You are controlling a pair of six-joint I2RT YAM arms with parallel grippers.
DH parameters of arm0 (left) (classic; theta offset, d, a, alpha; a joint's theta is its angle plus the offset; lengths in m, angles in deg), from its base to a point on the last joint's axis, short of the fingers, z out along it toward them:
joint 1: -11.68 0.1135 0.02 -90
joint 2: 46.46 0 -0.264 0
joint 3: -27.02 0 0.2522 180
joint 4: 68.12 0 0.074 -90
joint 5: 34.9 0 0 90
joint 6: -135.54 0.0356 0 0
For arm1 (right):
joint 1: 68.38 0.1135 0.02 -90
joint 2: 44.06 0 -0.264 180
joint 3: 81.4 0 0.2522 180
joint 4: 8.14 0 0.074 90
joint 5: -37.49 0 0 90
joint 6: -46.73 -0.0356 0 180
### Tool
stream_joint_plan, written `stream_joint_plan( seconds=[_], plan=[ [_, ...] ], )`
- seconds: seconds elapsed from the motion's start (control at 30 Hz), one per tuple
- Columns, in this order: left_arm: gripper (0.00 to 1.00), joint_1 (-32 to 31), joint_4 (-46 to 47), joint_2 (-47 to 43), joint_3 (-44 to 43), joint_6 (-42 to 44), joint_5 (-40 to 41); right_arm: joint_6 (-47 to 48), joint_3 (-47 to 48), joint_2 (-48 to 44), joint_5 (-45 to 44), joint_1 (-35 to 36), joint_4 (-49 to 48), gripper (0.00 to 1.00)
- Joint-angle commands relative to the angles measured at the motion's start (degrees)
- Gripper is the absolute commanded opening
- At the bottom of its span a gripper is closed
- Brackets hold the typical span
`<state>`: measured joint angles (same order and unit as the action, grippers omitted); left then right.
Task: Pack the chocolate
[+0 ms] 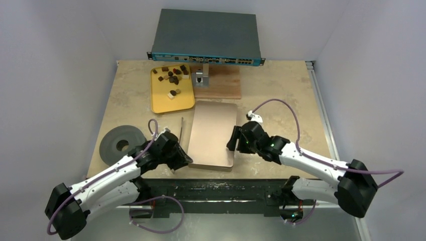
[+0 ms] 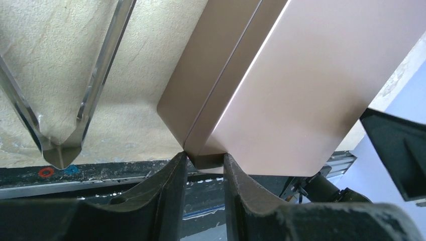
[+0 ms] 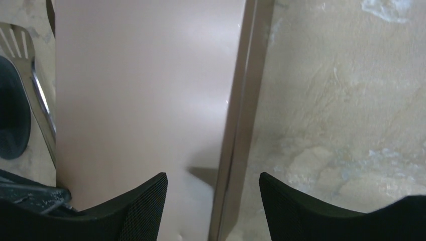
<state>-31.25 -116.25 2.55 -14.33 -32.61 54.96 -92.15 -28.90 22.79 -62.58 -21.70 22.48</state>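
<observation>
- Left pincer point(image 2: 205, 158): narrow, its two fingers point(image 2: 168, 188) pinched on the near left corner of the box point(image 1: 213, 133).
- Right pincer point(image 3: 212, 176): wide, with one finger over the lid point(image 3: 140, 90) and the other over bare table, straddling the box's right edge. No contact can be told.
- Box: brown, flat and rectangular with the lid on, lying in the middle of the table point(image 1: 281, 90) between the two pincers.
- Left wrist view: the seam where the lid meets the base, running along the box's side up from the gripped corner.
- Tongs point(image 2: 106, 60): metal, lying on the table just left of the box. The top view shows them as a thin line, and the right wrist view catches one slotted tip.
- Chocolate point(image 1: 173, 78): seen in the top view only. Loose dark pieces and one or two paler ones sit on a yellow tray point(image 1: 168, 105) at the far left, well apart from both pincers.
- Disc point(image 1: 108, 145): grey with a centre hole, at the table's left edge beside the left arm.
- Board point(image 1: 226, 85): reddish brown, just right of the tray, carrying a small grey block point(image 1: 200, 78).
- Device point(image 1: 206, 35): dark and flat with a blue port strip, at the far edge.
- Surface and room: a beige stone-patterned table, plain pale walls, and a metal rail point(image 1: 321, 110) along the right side.
</observation>
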Motion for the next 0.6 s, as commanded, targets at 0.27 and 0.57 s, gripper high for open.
stream_joint_plan(
  seconds=[0.27,0.57],
  plan=[
    [0.31,-0.26,-8.20,3.90,-3.47,5.62,4.80,-10.20,-8.85,-3.59,-3.23,8.97,4.87,0.61],
    [0.31,-0.26,-9.63,5.31,-5.01,7.11,5.41,-15.83,-15.19,-4.16,-3.85,10.80,6.13,0.37]
  ],
)
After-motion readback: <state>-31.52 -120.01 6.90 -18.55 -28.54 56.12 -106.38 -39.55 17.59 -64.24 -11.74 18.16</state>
